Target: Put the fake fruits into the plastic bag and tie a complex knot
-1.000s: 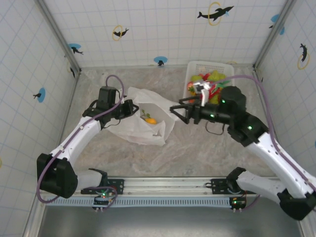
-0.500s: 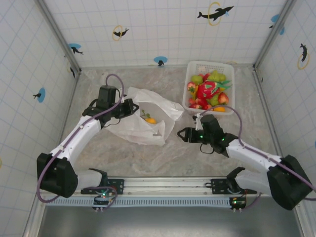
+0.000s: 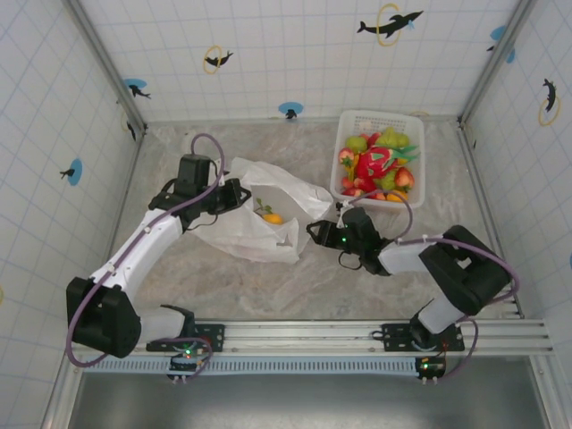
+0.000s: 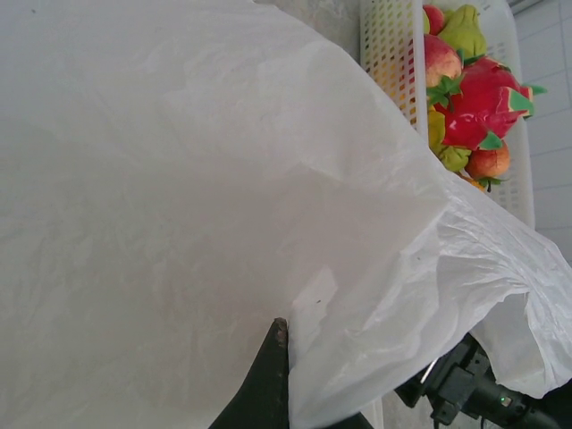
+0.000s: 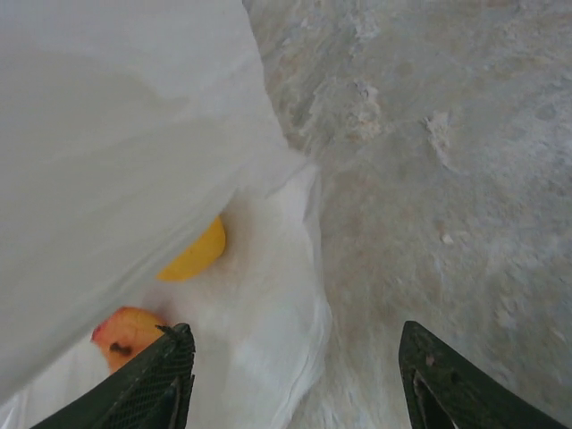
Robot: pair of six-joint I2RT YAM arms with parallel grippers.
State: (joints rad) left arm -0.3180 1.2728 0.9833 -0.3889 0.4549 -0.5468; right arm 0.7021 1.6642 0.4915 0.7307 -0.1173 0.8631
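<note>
Marbled grey stone-look desk (image 3: 268, 286) is enclosed by white gridded walls (image 3: 295, 54) w/ dolphin stickers (image 3: 390, 23). Centre-left of the top view, the plastic bag (image 3: 255, 237) is found lying crumpled on the desk, mouth turned toward frame right. It is a thin, translucent, crinkly film, creased esp. at the rim. Its upper edge is pinched by the left end effector (image 3: 234, 195), fingers pressed together on the film. The right end effector (image 3: 315, 231) is set low at the bag's mouth. Its fingers are spread, w/ the bag's lower lip lying between them and not yet gripped, as seen in the right wrist view (image 5: 295, 332).

Of the fake fruits (image 3: 375, 165), most are piled in the rigid white lattice basket (image 3: 420, 179), upper right of the top view. They look glossy and hard, incl. a pink-red dragon fruit (image 4: 483, 94) w/ green scales. Two are seen inside the bag: a smooth yellow fruit (image 5: 197, 253) and a peach-red fruit (image 5: 125, 335) w/ a dark stem end.

Risks, as judged: the film is slippery & limp, so the lower lip could be missed or only one layer caught, and the mouth could collapse shut. If too much is pulled, the bag may be dragged out of the left pinch, or the round fruits rolled out onto the desk. Thin film could also be torn by hard fingertips.
</note>
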